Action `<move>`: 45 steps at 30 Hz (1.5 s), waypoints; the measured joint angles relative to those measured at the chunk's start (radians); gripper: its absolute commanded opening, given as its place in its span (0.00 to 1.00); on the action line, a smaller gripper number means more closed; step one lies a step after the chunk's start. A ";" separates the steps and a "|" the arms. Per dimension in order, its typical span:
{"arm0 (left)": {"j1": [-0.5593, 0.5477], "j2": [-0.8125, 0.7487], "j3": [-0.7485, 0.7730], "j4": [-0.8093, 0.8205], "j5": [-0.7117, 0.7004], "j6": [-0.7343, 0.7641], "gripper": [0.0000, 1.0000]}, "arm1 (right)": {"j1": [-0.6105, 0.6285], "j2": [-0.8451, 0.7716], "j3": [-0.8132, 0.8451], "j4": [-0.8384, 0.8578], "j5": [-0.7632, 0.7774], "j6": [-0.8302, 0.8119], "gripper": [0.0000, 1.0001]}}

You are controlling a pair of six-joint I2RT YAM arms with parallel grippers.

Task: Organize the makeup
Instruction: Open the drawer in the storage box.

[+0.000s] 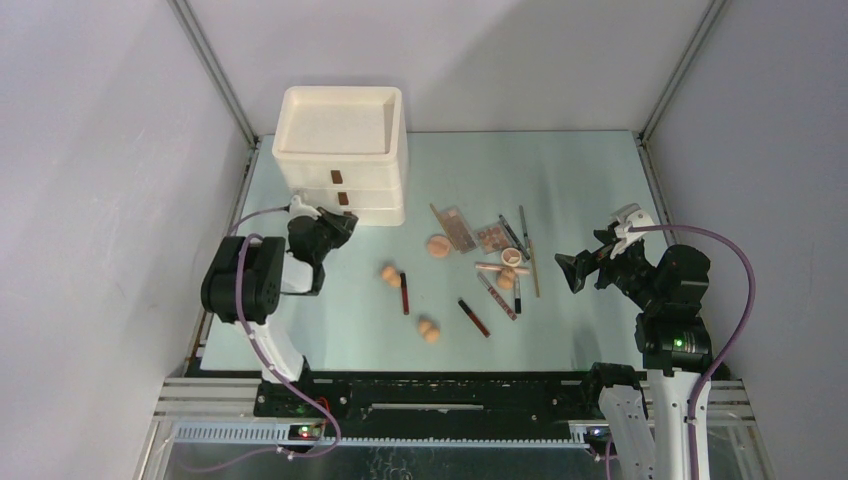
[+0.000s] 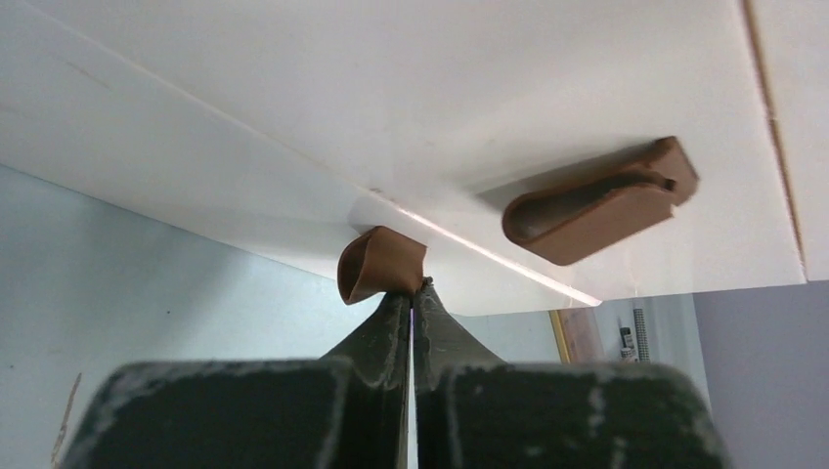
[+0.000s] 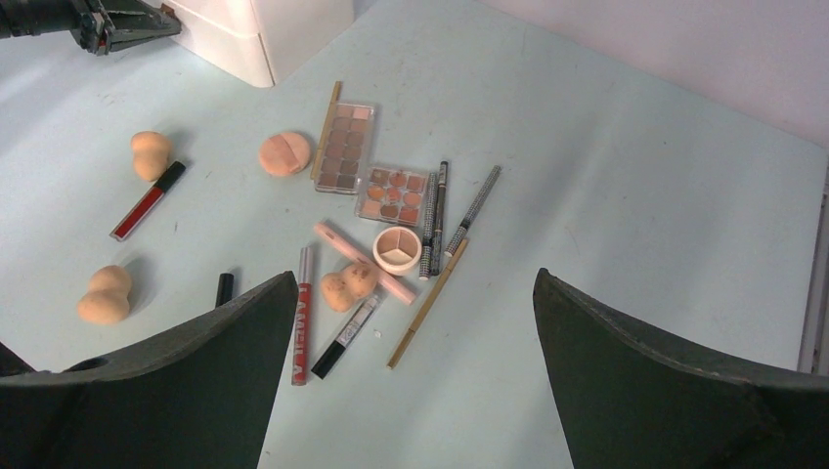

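Note:
The makeup lies loose on the pale table: palettes [image 3: 344, 147] [image 3: 393, 193], a round compact [image 3: 397, 249], peach sponges [image 3: 151, 154] [image 3: 105, 295] [image 3: 349, 285], a round puff [image 3: 284, 153], red tubes [image 3: 147, 200] [image 3: 303, 313] and thin pencils [image 3: 474, 210]. From above the cluster [image 1: 490, 255] sits mid-table. My left gripper [image 2: 414, 293] [image 1: 345, 222] is at the foot of the cream drawer box [image 1: 340, 150], shut on the brown pull tab [image 2: 381, 262] of a lower drawer. Off to the right of the makeup and above the table, my right gripper [image 3: 414, 277] [image 1: 568, 272] stands wide open and holds nothing.
A second brown pull tab [image 2: 596, 205] sits on the drawer above. The box's top tray [image 1: 338, 122] is open upward. Grey walls and metal frame posts close the table at the back and both sides.

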 measured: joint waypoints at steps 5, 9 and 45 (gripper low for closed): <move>0.001 -0.043 -0.035 0.005 0.008 0.002 0.00 | 0.000 0.000 0.000 0.000 -0.003 0.000 1.00; 0.005 -0.075 -0.056 -0.023 0.031 0.019 0.00 | 0.000 0.000 0.000 0.000 -0.006 0.000 1.00; 0.017 -0.605 -0.088 -0.689 0.392 0.510 0.71 | -0.031 -0.025 0.000 -0.001 -0.029 -0.007 1.00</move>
